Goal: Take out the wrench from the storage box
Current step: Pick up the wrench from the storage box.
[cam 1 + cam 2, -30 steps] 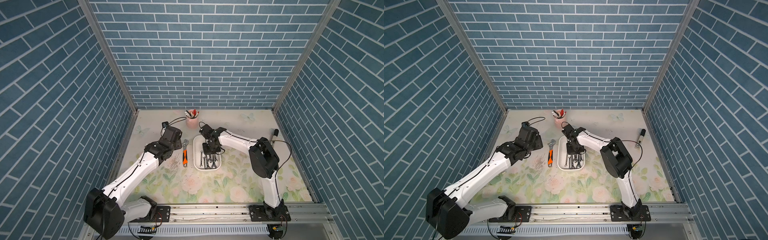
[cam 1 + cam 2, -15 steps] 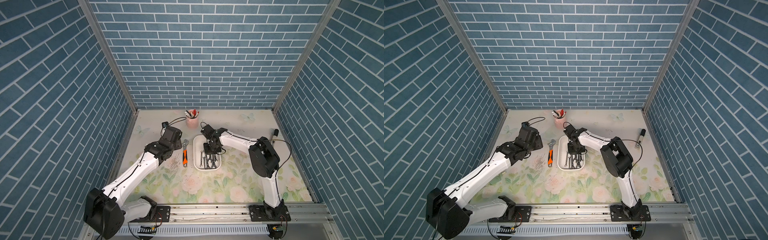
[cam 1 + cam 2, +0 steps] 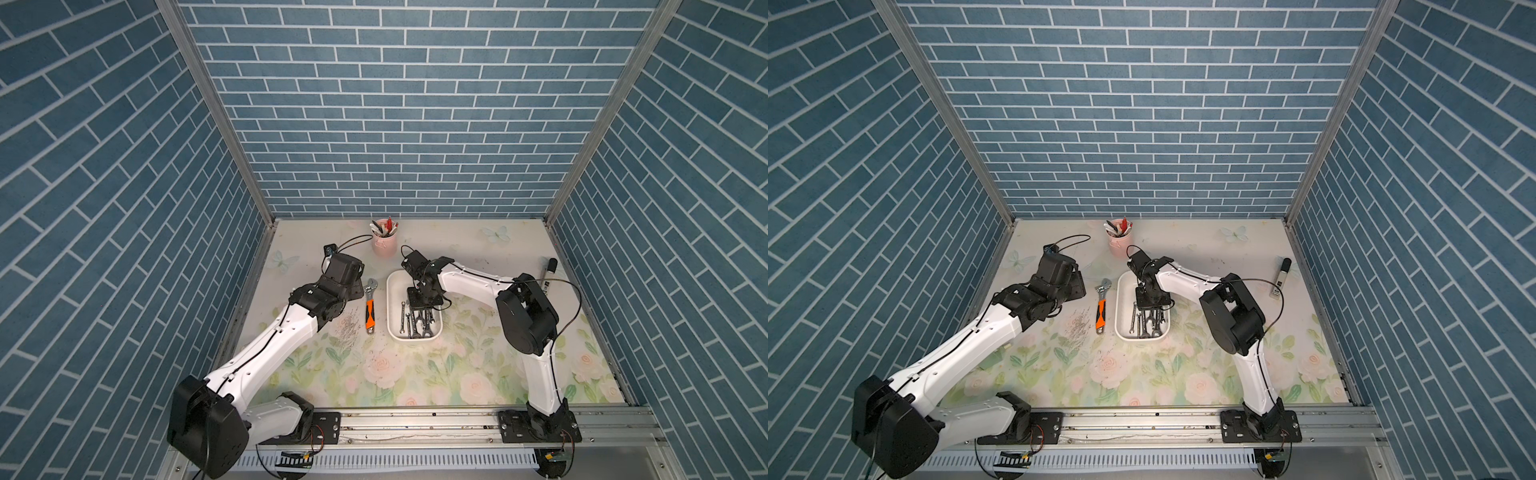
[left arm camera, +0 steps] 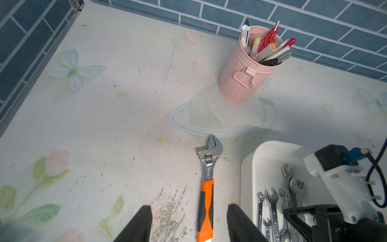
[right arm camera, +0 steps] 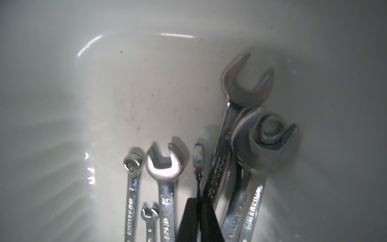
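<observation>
Reaching down into the storage box from its 2 o'clock side, the right gripper has its black fingers pressed together on the shank of a slim wrench. This wrench stands on edge, and its shank runs into the seam between the fingers. The box rests on the floral table near the centre, with its long axis on the 12-to-6 o'clock line in both top views. The slim wrench is inside the box, among the other wrenches. These lie side by side toward the 6 o'clock end, heads pointing to 12 o'clock. The 11 o'clock corner of the box floor is bare. The left gripper hovers well above the table at 9 o'clock of the box, fingers apart and clamping nothing. An orange-handled adjustable wrench lies flat on the table below those fingers, outside the box and just beside its 9 o'clock wall. A pink pen cup stands at 11 o'clock of the box. A black marker lies at 3 o'clock, well apart.
</observation>
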### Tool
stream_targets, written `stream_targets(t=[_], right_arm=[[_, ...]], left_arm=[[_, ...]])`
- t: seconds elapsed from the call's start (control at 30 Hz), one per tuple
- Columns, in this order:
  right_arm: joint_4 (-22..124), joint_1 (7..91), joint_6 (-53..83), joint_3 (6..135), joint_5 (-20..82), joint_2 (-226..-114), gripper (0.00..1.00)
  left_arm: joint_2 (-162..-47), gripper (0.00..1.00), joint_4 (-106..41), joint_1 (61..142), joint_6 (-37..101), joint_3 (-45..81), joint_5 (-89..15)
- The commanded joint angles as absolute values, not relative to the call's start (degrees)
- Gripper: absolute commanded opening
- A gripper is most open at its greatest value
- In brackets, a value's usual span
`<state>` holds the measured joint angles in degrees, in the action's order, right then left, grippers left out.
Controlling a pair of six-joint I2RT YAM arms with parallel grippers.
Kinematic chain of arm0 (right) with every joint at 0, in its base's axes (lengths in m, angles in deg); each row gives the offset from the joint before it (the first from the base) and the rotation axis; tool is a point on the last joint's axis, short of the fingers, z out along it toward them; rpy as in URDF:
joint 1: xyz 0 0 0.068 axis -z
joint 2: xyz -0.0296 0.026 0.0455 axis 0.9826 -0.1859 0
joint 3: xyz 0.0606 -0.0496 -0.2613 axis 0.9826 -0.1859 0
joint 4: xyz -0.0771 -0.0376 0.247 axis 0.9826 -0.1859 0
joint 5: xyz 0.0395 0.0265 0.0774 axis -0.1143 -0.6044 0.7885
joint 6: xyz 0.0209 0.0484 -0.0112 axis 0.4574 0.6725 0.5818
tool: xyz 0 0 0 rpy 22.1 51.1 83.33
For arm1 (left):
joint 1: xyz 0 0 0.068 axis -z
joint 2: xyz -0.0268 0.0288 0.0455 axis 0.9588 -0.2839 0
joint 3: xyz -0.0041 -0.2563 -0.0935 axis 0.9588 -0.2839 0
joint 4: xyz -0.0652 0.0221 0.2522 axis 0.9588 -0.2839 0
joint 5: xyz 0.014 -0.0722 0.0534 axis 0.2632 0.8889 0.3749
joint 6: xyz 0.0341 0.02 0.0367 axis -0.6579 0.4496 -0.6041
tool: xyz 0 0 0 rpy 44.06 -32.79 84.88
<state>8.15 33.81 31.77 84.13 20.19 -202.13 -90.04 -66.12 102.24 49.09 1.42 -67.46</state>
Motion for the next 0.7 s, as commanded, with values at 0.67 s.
stream_targets(t=[0.67], right_arm=[[0.1, 40.95, 27.62, 85.77, 17.62, -184.95, 0.0]], left_arm=[[-89.78, 0.63, -68.38, 101.95, 49.29, 2.65, -67.97]])
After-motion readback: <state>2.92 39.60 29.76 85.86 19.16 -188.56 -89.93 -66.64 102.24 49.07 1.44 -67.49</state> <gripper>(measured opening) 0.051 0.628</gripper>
